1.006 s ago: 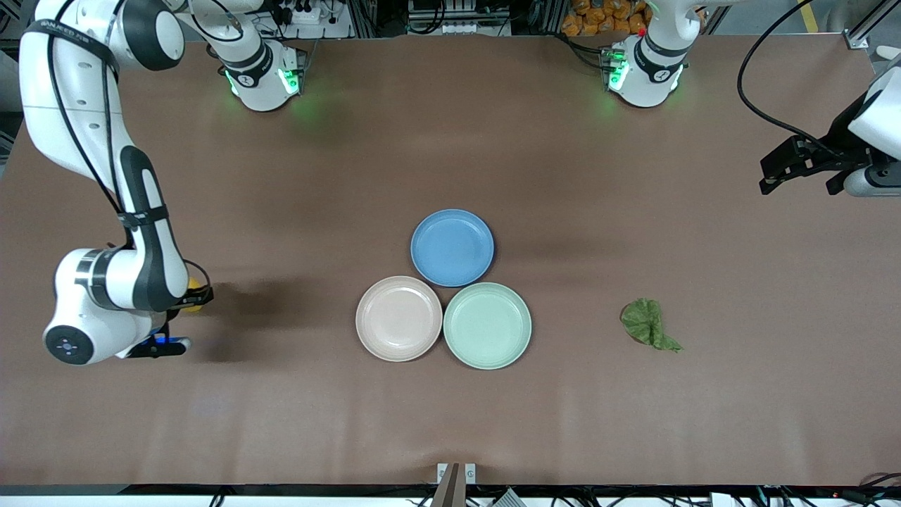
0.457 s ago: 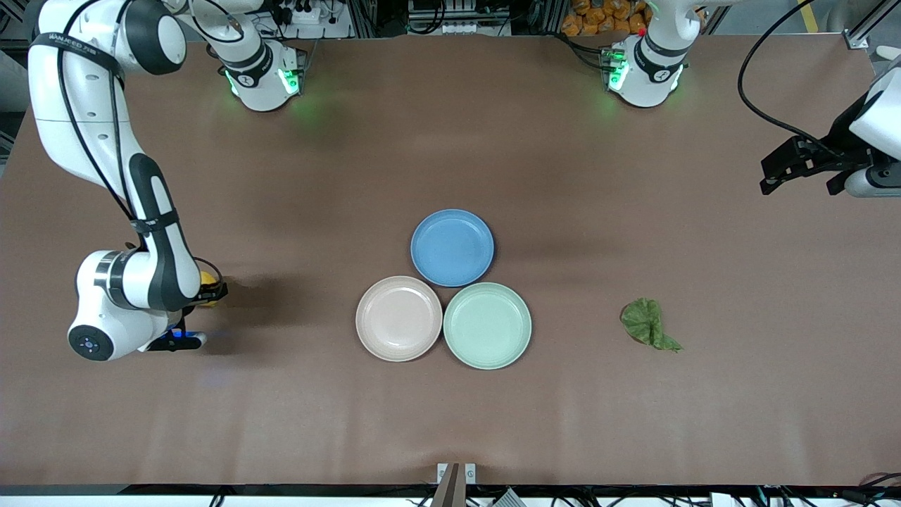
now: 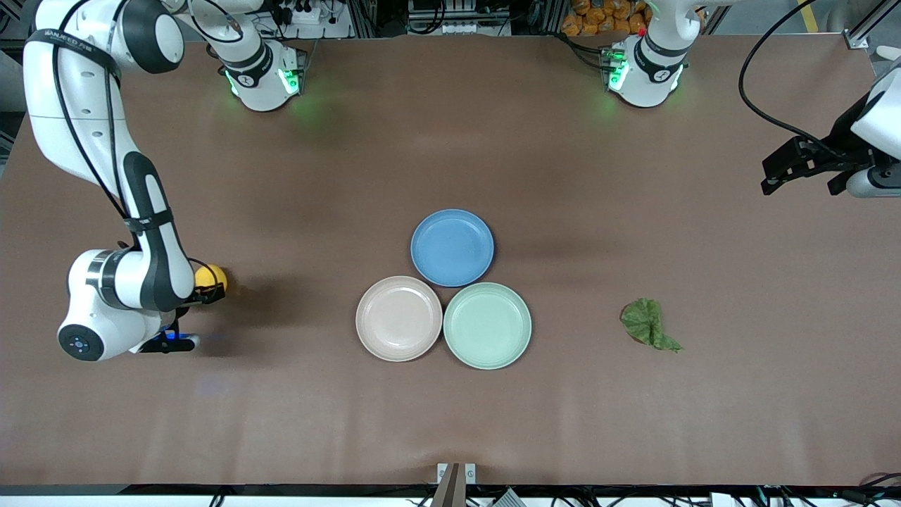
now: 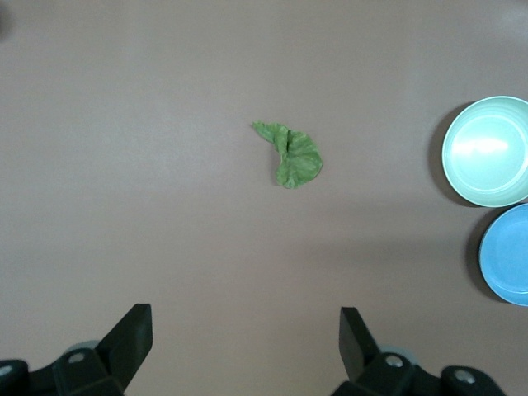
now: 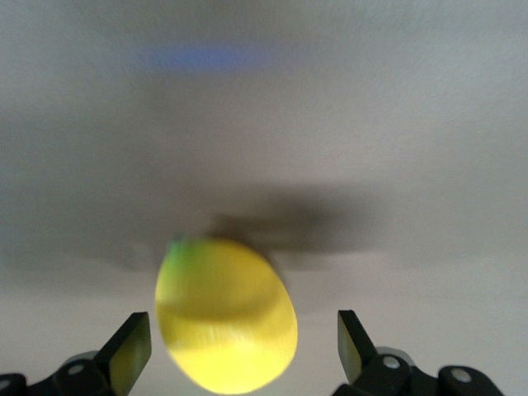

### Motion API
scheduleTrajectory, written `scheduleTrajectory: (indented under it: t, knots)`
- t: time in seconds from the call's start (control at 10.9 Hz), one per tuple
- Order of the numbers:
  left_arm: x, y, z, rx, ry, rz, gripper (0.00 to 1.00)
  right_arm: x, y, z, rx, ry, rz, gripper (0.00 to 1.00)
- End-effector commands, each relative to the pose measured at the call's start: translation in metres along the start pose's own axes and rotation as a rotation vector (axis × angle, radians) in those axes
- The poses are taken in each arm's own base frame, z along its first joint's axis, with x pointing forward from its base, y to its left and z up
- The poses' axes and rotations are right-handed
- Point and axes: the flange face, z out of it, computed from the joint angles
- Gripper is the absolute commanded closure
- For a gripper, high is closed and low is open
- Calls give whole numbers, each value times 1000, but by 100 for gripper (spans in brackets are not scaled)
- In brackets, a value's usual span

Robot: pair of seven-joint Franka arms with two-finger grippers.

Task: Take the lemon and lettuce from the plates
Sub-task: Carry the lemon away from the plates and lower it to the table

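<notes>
The yellow lemon [image 3: 210, 275] is at the right arm's end of the table, well away from the plates. My right gripper [image 3: 203, 294] hangs low over it and is open. In the right wrist view the lemon [image 5: 225, 313] sits between the fingers with a gap on each side. The green lettuce [image 3: 649, 324] lies flat on the table toward the left arm's end, beside the mint plate [image 3: 487, 325]. The beige-pink plate [image 3: 398, 318] is bare too. My left gripper [image 3: 797, 179] waits open, up in the air at its end of the table; its view shows the lettuce [image 4: 290, 154].
A bare blue plate [image 3: 452, 247] touches the two other plates, farther from the front camera. In the left wrist view the mint plate [image 4: 487, 151] and blue plate [image 4: 507, 256] sit at the frame's edge.
My right gripper has opened and let go of the lemon, which now shows more fully beside the wrist. The right arm shifted a little. The left arm and the lettuce have not moved.
</notes>
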Motion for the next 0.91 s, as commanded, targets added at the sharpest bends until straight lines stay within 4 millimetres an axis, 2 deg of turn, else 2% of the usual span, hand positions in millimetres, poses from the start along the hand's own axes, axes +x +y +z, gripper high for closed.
scheduleTrajectory:
  t: [0.0,0.27,0.46,0.55,0.73,0.82]
  knots:
    - [0,-2,-1,-13,12,21,0,-11,2,-32,24,9,4,0]
    - [0,-3,1,-11,6,19,0,-13,0,-48,25,33,0,0]
    - [0,-3,0,-11,9,19,0,-14,-1,-69,13,73,-2,0]
    - [0,-2,-1,-11,11,19,0,-20,0,-85,14,98,5,0]
    - [0,-1,-2,-13,14,24,0,-46,-3,-137,-1,182,8,0]
    - [-1,-1,-4,-13,17,24,0,-57,-1,-155,-6,211,12,0]
